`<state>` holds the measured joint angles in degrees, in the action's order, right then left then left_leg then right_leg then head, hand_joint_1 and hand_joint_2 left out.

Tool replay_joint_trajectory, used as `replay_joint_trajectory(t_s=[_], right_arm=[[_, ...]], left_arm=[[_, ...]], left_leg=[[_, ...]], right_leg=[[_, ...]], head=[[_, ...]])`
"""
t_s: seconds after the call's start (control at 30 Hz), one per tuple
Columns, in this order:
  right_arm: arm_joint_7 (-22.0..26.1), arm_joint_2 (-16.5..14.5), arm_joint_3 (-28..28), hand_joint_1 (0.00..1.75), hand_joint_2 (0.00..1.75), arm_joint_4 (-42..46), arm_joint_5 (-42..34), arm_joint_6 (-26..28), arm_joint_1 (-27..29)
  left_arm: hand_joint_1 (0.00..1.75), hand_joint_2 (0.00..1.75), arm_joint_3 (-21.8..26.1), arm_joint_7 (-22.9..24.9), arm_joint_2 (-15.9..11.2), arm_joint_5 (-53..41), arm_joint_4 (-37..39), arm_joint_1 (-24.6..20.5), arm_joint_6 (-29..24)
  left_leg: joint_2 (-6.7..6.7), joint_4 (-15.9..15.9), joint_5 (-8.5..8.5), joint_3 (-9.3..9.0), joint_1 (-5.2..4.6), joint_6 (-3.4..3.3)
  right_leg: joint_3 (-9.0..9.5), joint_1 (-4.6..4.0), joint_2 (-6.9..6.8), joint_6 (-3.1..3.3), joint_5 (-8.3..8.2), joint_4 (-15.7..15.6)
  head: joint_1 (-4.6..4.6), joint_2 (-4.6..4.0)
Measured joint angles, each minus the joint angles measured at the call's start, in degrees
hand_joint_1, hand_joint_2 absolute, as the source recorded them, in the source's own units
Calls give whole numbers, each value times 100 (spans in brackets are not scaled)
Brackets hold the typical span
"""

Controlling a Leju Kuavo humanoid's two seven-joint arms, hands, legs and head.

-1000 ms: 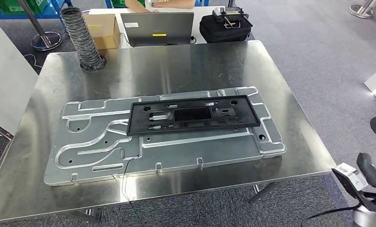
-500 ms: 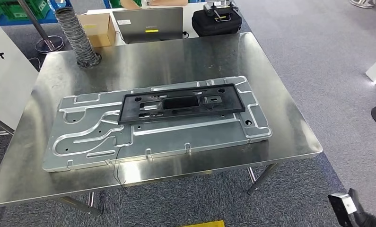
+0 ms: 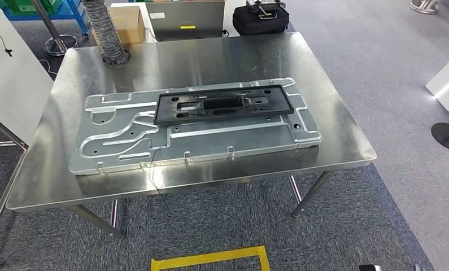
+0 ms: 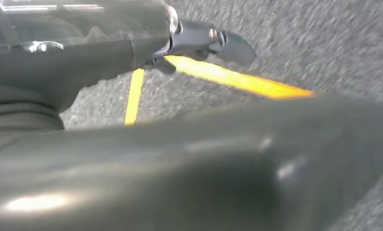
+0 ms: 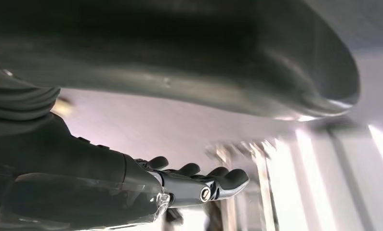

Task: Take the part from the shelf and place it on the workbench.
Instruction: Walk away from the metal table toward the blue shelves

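Item: black frame part (image 3: 224, 106), lying flat on the stamped metal plate (image 3: 126, 147) atop the workbench (image 3: 335, 147), well apart from both sets of fingers. Left hand (image 4: 204, 41) and right hand (image 5: 194, 185): fingers released, loosely extended, grasping nothing. Judged step: part appears delivered, so the fingers should hang slack, well away from the bench edge.

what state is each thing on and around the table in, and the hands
black frame: lying flat on the metal plate
metal plate: flat on the table
ribbed hose: standing upright at a table corner
left hand: holding nothing
right hand: holding nothing, fingers stretched out
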<state>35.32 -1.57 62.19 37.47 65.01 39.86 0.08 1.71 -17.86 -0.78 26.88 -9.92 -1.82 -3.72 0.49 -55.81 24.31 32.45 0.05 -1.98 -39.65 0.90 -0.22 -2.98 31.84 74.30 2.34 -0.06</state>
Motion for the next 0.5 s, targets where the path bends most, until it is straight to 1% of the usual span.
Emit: replay_joint_trajectory(t_s=[0.03, 0.07, 0.1, 0.13, 0.17, 0.2, 0.23, 0.27, 0.3, 0.33, 0.37, 0.4, 0.43, 0.47, 0.5], right_arm=[[-169, 9, 66, 0, 0, -233, 110, -6, -25], [-386, 22, 123, 0, 0, -466, 226, -34, -56], [-668, 40, 162, 0, 0, -687, 349, -97, -96], [-1003, 57, 186, 0, 0, -897, 476, -201, -137], [-1367, 69, 201, 0, 0, -1090, 609, -349, -169], [-1772, 77, 209, 0, 0, -1273, 748, -556, -189], [-2185, 79, 212, 0, 0, -1445, 880, -817, -196], [-2576, 75, 215, 0, 0, -1603, 998, -1103, -201], [-2945, 68, 216, 0, 0, -1741, 1102, -1402, -206], [-3257, 57, 215, 0, 0, -1857, 1183, -1674, -213], [-3489, 43, 215, 0, 0, -1953, 1249, -1902, -216], [-3658, 29, 215, 0, 0, -2032, 1307, -2109, -217], [-3769, 15, 212, 0, 0, -2100, 1359, -2306, -218], [-3840, 2, 206, 0, 0, -2159, 1404, -2496, -222], [-3890, -9, 198, 0, 0, -2210, 1437, -2688, -230]], left_arm=[[0, 0, -3, -10, 14, -9, 0, 5, 1], [0, 0, -5, -18, 27, -19, -1, 6, 3], [0, 0, -9, -24, 40, -34, -1, 5, 7], [0, 0, -16, -26, 52, -53, -2, 3, 16], [0, 0, -25, -26, 61, -79, -2, -1, 30], [0, 0, -36, -21, 68, -109, -2, 0, 50], [0, 0, -46, -11, 71, -141, -2, 6, 71], [0, 0, -55, 1, 72, -175, -2, 14, 87], [0, 0, -68, 21, 74, -208, -1, 23, 101], [0, 0, -86, 41, 78, -238, -1, 35, 107], [0, 0, -110, 62, 84, -266, 0, 43, 110], [0, 0, -136, 82, 89, -290, 0, 48, 113], [0, 0, -161, 97, 93, -308, 0, 51, 114], [0, 0, -180, 110, 94, -329, 0, 50, 114], [0, 0, -195, 122, 96, -343, 0, 49, 114]], left_leg=[[1, -32, -54, 104, 6, 19], [1, -77, -102, 196, 12, 45], [2, -126, -141, 273, 12, 77], [5, -165, -179, 325, 10, 112], [10, -188, -221, 353, 8, 149], [14, -189, -268, 367, 9, 186], [16, -178, -323, 372, 11, 224], [10, -189, -320, 394, 23, 257], [2, -267, -204, 435, 33, 288], [-5, -447, 25, 495, 42, 313], [-10, -735, 345, 572, 54, 331], [-10, -1106, 663, 646, 55, 345], [-10, -1474, 869, 696, 56, 353], [-10, -1747, 929, 694, 56, 353], [-10, -1854, 851, 612, 55, 341]], right_leg=[[219, 7, 0, -7, -173, -139], [539, 15, 1, -6, -293, -467], [904, 9, 4, 8, -289, -930], [1212, -1, 8, 42, -205, -1357], [1412, -18, 10, 86, -101, -1669], [1491, -41, 12, 138, -33, -1830], [1469, -47, 7, 194, -51, -1855], [1421, -48, -8, 242, -108, -1853], [1360, -44, -22, 296, -174, -1853], [1286, -38, -34, 344, -249, -1861], [1205, -41, -43, 377, -322, -1859], [1113, -52, -43, 399, -393, -1854], [1018, -67, -43, 406, -465, -1846], [917, -82, -45, 408, -536, -1832], [812, -98, -46, 408, -606, -1814]], head=[[0, 0], [0, 1], [0, 1], [0, 1], [0, 1], [0, 1], [0, 1], [0, 0], [0, 0], [1, -1], [1, -1], [1, -1], [1, -1], [1, -1], [1, -1]])
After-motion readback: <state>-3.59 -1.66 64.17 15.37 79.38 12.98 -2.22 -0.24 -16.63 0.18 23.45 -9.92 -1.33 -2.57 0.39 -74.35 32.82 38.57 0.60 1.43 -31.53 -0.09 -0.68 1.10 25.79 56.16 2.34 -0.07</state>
